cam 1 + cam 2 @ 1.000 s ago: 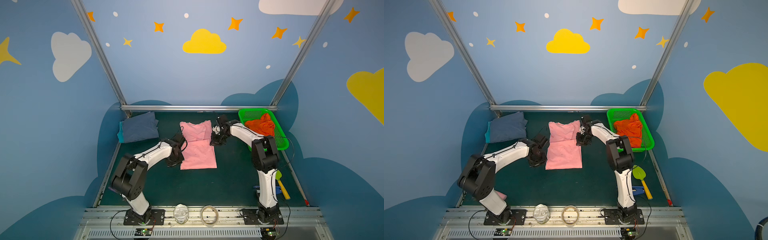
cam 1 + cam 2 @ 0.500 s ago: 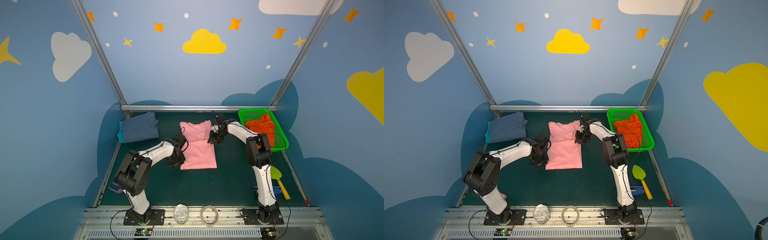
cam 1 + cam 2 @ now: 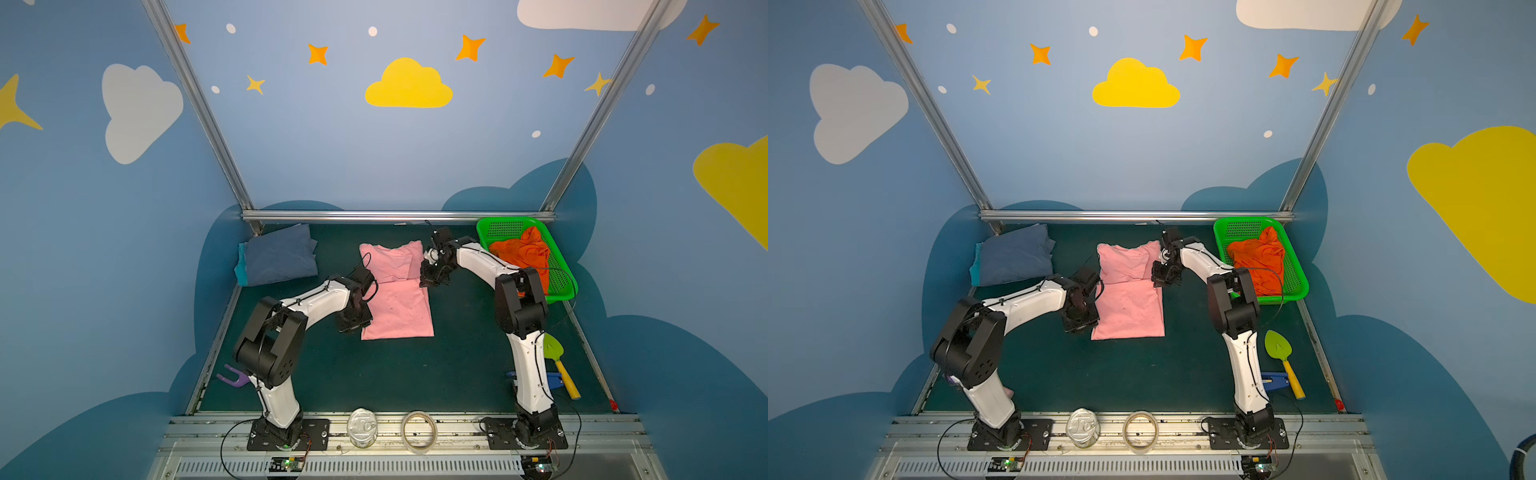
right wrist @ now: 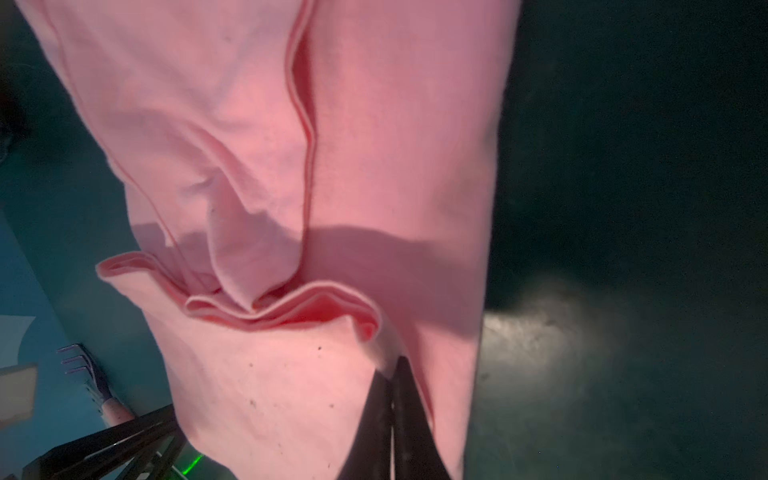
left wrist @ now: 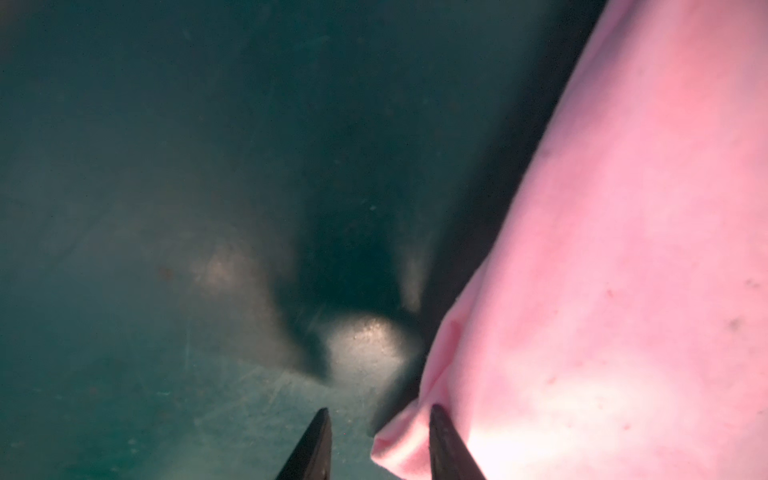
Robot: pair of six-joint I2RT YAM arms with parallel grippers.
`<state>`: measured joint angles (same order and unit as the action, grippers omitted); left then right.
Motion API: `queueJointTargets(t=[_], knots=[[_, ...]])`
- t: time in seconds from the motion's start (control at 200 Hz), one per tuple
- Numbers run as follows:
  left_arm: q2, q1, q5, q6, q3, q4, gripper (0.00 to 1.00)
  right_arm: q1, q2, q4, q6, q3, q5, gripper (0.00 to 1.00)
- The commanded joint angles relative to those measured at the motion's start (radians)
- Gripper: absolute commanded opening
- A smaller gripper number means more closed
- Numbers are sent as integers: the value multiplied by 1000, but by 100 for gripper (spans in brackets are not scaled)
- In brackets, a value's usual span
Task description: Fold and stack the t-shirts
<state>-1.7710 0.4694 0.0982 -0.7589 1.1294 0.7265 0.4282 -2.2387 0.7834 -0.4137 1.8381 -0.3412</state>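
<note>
Only the wrist views showed the right pincer (image 4: 392, 370) pinched shut on the pink t-shirt (image 4: 415, 166) and the left pincer (image 5: 379, 409) narrowly parted at its corner.

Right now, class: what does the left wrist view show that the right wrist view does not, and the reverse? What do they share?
Left wrist only: the left gripper, jaws apart, at a corner of the pink t-shirt. Right wrist only: the right gripper shut on a pinch of that shirt, a rippled fold across it, and a purple fork. Both: pink cloth lying on the dark green mat.
</note>
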Motion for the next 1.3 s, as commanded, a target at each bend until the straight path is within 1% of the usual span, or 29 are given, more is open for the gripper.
queueJointTargets(t=[0.0, 0.115, 0.36, 0.461, 0.576, 0.666, 0.761, 0.831, 0.906, 1.041, 1.177, 1.292], knots=[[-12, -6, 1, 8, 8, 7, 40, -6, 120, 9, 31, -18, 71, 0], [-11, -6, 3, 4, 3, 4, 39, -7, 127, 16, 37, -27, 90, 0], [-3, -6, -7, 4, -3, 13, 40, -15, 41, 11, 32, -37, 110, 0], [3, -6, -17, 3, -8, 21, 40, -33, 2, 7, 24, -33, 119, 5], [4, -8, -20, 4, -7, 27, 41, -66, -19, 2, 1, -24, 109, 18], [2, -9, -25, 6, 2, 35, 43, -91, -10, 3, -10, -25, 102, 19], [-2, -9, -31, 11, 22, 49, 45, -103, 40, 3, -10, -59, 130, 20], [-1, -8, -31, 13, 36, 53, 46, -105, 101, -6, -4, -116, 140, 20], [12, -6, -25, 8, 32, 48, 49, -101, 193, -43, 0, -233, 138, 21], [53, 20, -7, -5, 1, 18, 59, -88, 354, -105, -7, -459, 115, 27], [77, 69, 18, -33, -25, -24, 65, -70, 464, -182, -37, -656, 21, 37], [54, 110, 19, -48, -21, -51, 69, -30, 485, -235, -59, -734, -51, 43]])
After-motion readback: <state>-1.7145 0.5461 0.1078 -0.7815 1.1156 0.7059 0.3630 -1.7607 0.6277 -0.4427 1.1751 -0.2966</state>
